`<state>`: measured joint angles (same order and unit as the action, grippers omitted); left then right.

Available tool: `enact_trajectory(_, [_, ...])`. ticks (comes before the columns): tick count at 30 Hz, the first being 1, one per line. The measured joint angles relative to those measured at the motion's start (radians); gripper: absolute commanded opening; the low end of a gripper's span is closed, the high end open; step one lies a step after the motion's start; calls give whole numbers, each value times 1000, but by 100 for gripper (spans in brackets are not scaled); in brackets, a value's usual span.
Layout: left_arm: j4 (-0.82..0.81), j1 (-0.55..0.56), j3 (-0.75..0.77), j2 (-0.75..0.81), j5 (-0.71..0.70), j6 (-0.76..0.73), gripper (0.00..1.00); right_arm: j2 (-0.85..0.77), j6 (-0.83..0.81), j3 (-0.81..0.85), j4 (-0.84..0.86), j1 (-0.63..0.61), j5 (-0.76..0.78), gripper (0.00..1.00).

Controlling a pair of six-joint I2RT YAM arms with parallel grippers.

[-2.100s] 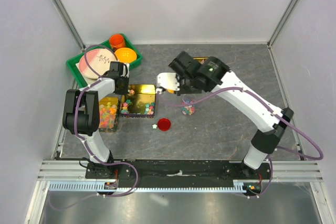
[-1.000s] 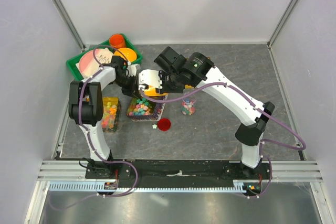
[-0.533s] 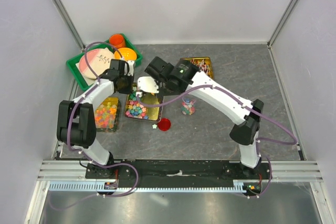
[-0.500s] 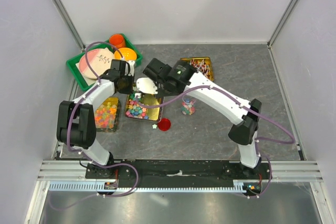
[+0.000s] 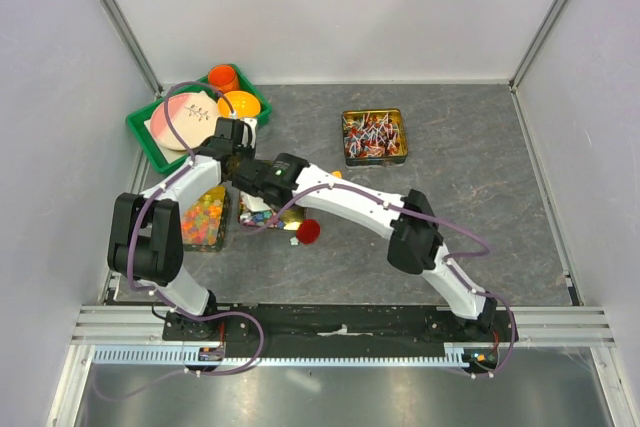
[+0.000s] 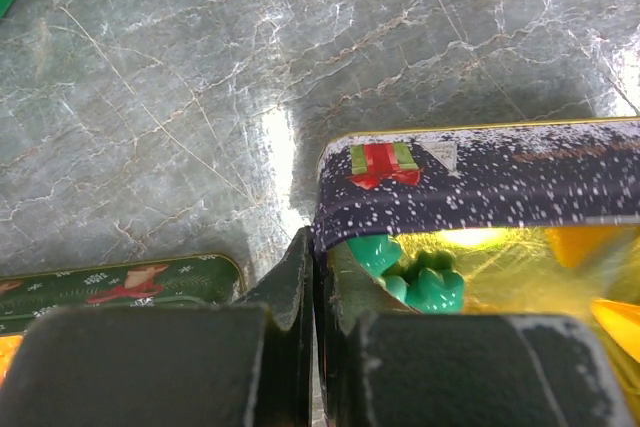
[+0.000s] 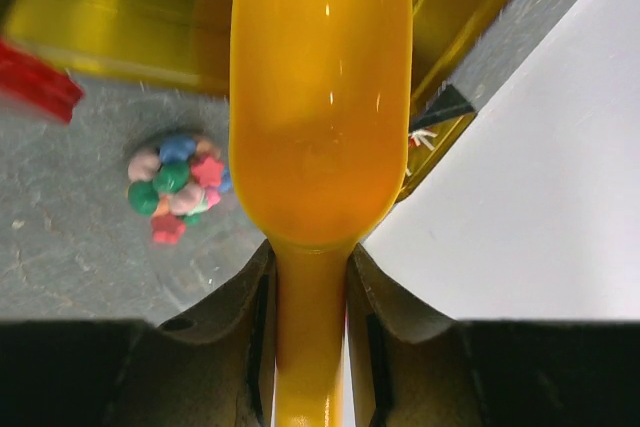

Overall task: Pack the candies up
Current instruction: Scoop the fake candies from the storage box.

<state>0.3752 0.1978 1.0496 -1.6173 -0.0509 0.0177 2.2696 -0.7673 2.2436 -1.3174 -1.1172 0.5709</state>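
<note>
The candies (image 6: 418,275) lie in a tin (image 6: 480,175) with a dark blue snowy wall and a gold inside; in the left wrist view only green star-shaped ones show. My left gripper (image 6: 318,247) is shut on that tin's wall at a corner. My right gripper (image 7: 312,267) is shut on the handle of an orange scoop (image 7: 320,97), whose bowl is empty and hangs over the tin's gold inside. A few more candies (image 7: 175,187) sit in a clear jar beside the tin. From above, the right arm (image 5: 340,202) lies across the tin (image 5: 250,213) and hides most of it.
A red lid (image 5: 308,231) and one loose white candy (image 5: 292,240) lie near the tin. A tin of gummies (image 5: 203,219) stands to its left, a tin of lollipops (image 5: 373,136) at the back. A green tray (image 5: 146,134) holds a plate, cup and bowl.
The right arm has swung left and stretched low across the candy tin, carrying the scoop down over it. The left gripper stays clamped on the tin's wall.
</note>
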Motion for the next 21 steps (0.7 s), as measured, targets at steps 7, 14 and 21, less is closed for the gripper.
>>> enact_trajectory(7, [-19, 0, -8, 1, -13, 2, 1, 134, -32, 106, -9, -40, 69, 0])
enact_trajectory(14, [-20, 0, -10, 1, -23, 3, 2, 171, -55, 143, -12, -51, 75, 0])
enact_trajectory(21, [-21, 0, -10, 1, -24, 3, 2, 171, -48, 143, -11, -53, 22, 0])
